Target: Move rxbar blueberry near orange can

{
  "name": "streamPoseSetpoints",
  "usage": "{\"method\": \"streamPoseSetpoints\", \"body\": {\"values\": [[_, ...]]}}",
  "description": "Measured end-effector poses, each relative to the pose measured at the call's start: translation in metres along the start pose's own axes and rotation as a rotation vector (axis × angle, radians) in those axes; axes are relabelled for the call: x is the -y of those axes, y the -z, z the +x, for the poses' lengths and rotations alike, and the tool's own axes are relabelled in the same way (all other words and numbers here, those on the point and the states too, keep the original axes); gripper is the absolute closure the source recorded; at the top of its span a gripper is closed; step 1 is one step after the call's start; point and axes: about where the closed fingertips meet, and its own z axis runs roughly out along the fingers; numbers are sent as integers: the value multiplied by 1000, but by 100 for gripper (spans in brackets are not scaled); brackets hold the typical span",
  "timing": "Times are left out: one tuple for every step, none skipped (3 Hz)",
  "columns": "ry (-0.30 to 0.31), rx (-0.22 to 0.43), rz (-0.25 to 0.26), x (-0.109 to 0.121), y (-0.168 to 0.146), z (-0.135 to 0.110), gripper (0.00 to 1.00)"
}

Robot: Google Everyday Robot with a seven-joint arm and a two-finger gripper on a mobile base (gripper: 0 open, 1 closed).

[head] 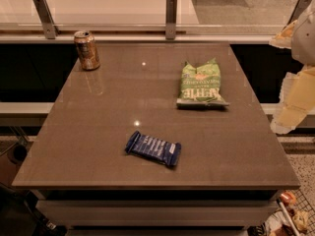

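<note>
Rxbar blueberry (153, 149) lies near the front edge of the table (98, 146) — well apart from the orange can (86, 49), upright at the far left corner. Your gripper (295, 100) hangs past the right edge — fully open.

On the table (98, 127), the rxbar blueberry (153, 149) lay flat near the front edge, slightly angled. The orange can (86, 49) stood upright at the far-left corner, well apart from it. A green chip bag (201, 84) lay right of centre. The gripper (295, 102) hung beyond the table's right edge, touching nothing.
</note>
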Motion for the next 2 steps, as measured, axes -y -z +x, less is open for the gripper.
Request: {"method": "streamPoseSetpoints", "body": {"values": [[0,0,0,0,0,0,0],[-24,55,-8,-5,-9,2,0]]}}
